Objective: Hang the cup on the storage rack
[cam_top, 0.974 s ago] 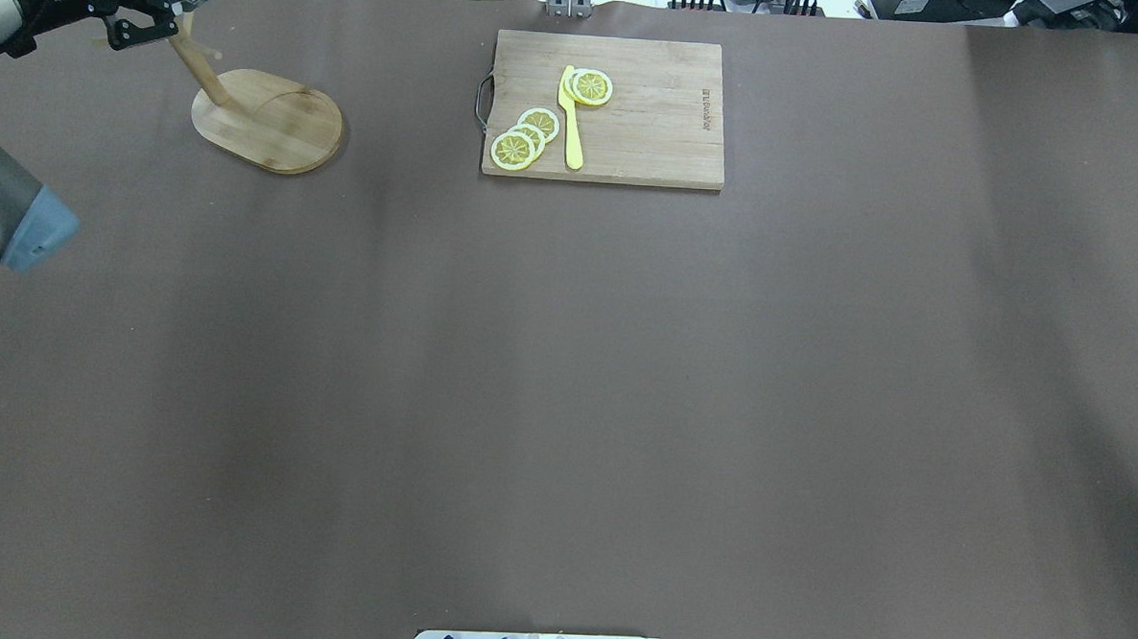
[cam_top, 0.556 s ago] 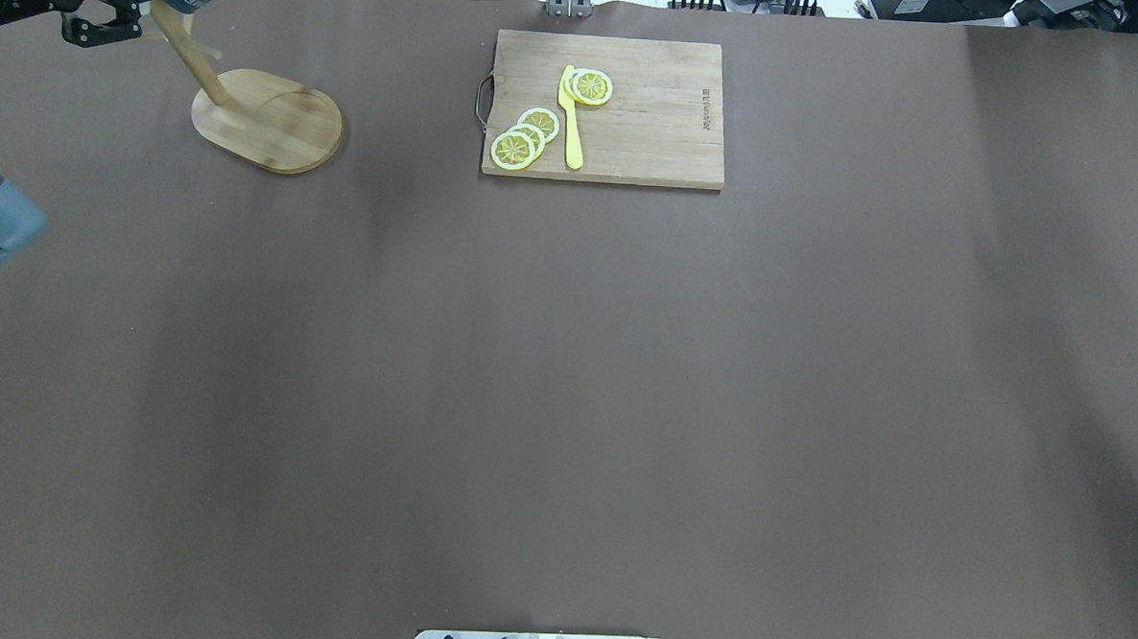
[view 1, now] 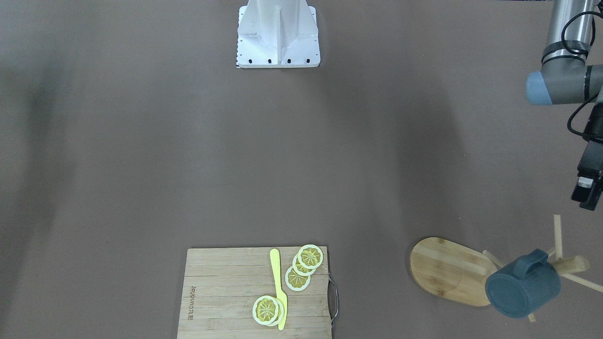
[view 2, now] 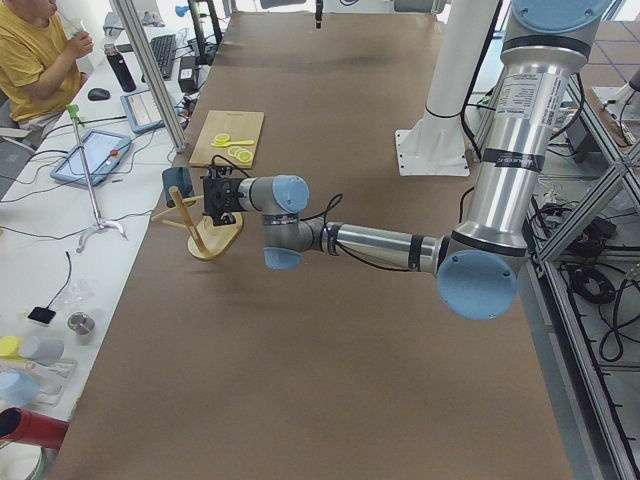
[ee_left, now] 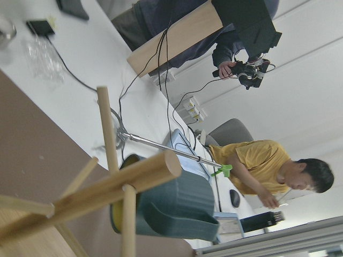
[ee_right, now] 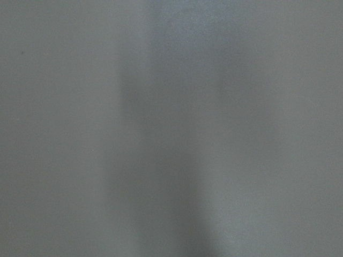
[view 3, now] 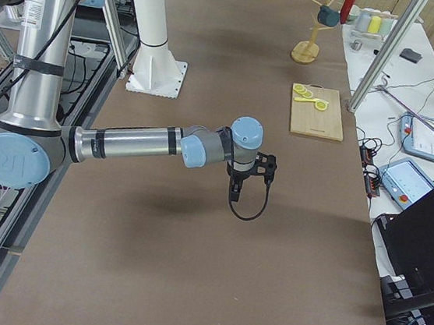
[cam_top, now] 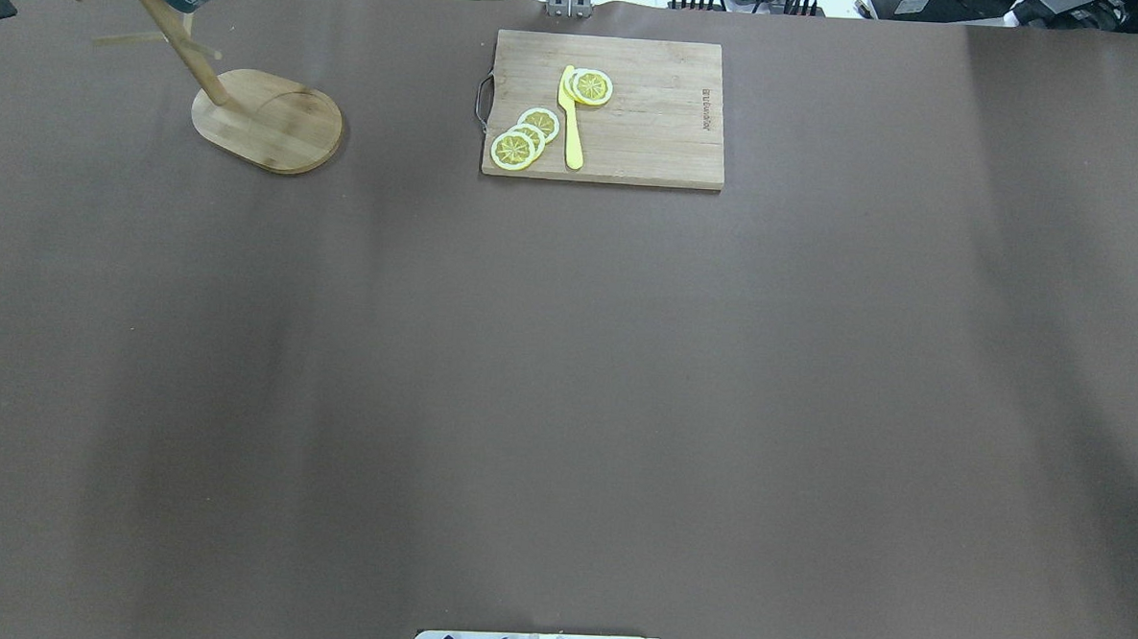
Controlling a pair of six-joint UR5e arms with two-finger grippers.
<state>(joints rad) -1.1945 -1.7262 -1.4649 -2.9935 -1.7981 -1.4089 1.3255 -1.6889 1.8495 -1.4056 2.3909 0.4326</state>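
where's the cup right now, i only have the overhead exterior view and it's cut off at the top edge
observer: In the front-facing view the mug hangs up among the pegs of the mug tree, off the table, with its flat bottom toward that camera.
operator: is the left gripper on it
observer: No. The left gripper is apart from both the mug and the pegs. It is open.
operator: and the right one
observer: The right-side view shows the right gripper pointing down over the table, far from the mug tree.
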